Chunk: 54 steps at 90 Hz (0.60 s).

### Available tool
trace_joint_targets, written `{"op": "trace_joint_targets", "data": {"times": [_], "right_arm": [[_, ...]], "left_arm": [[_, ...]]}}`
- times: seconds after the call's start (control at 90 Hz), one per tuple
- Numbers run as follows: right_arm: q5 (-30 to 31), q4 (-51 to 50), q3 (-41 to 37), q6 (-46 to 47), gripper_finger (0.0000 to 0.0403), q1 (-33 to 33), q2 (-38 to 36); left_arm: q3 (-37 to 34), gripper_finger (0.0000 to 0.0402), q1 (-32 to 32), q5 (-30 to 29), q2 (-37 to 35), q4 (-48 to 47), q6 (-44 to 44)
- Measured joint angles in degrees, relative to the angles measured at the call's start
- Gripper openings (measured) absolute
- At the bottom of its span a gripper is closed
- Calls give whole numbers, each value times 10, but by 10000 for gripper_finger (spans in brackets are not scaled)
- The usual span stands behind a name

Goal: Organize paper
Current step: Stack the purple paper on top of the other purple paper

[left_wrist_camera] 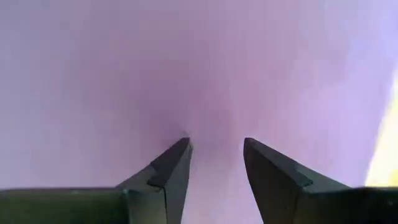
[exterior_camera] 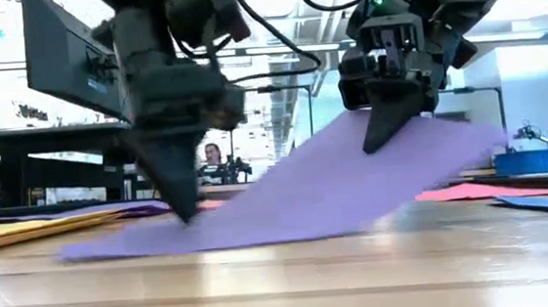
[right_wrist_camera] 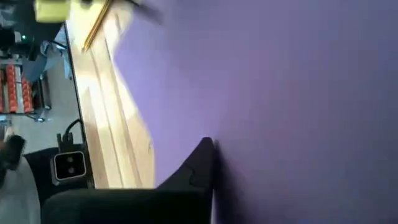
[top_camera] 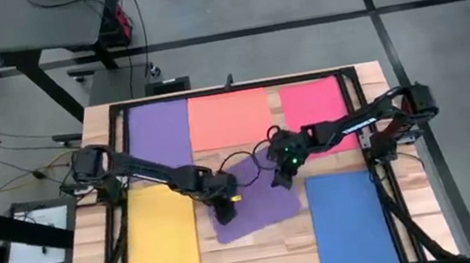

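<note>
Bare wooden bench (exterior_camera: 284, 280) fills the foreground of the low view, with a loose purple sheet (top_camera: 259, 201) lying askew at its centre. One side of that sheet stays flat on the wood while the other rises in a slope. Left tool (top_camera: 225, 211) presses point-down on the low part of the sheet, its fingers (left_wrist_camera: 171, 168) slightly apart over the purple surface and holding nothing. Right tool (exterior_camera: 389, 125) is clamped on the sheet's raised edge, keeping it off the bench. Five more sheets lie flat around the pair: a second purple sheet (top_camera: 159, 133), a salmon-orange sheet (top_camera: 229, 117) and a pink-red sheet (top_camera: 316, 110) in a row along the far side, a yellow sheet (top_camera: 160, 241) at the near left and a blue sheet (top_camera: 349, 222) at the near right. The loose purple sheet lies between the yellow and blue ones, just below the salmon-orange one in the high view.
</note>
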Motion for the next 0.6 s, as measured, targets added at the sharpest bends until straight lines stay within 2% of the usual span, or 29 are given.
{"op": "trace_joint_targets", "data": {"times": [0.256, 0.4, 0.489, 0.6], "right_arm": [[2, -1, 1, -1, 0, -8, 0], [2, -1, 30, -34, 0, 7, -2], [3, 1, 61, -62, 0, 20, -2], [27, -10, 102, -105, 0, 34, -2]], "left_arm": [[66, 136, 21, 0, -109, -146, 77], [70, 136, 73, 5, -196, -160, 107], [66, 137, 124, 50, -234, -148, 135], [62, 141, 194, 142, -256, -139, 175]]}}
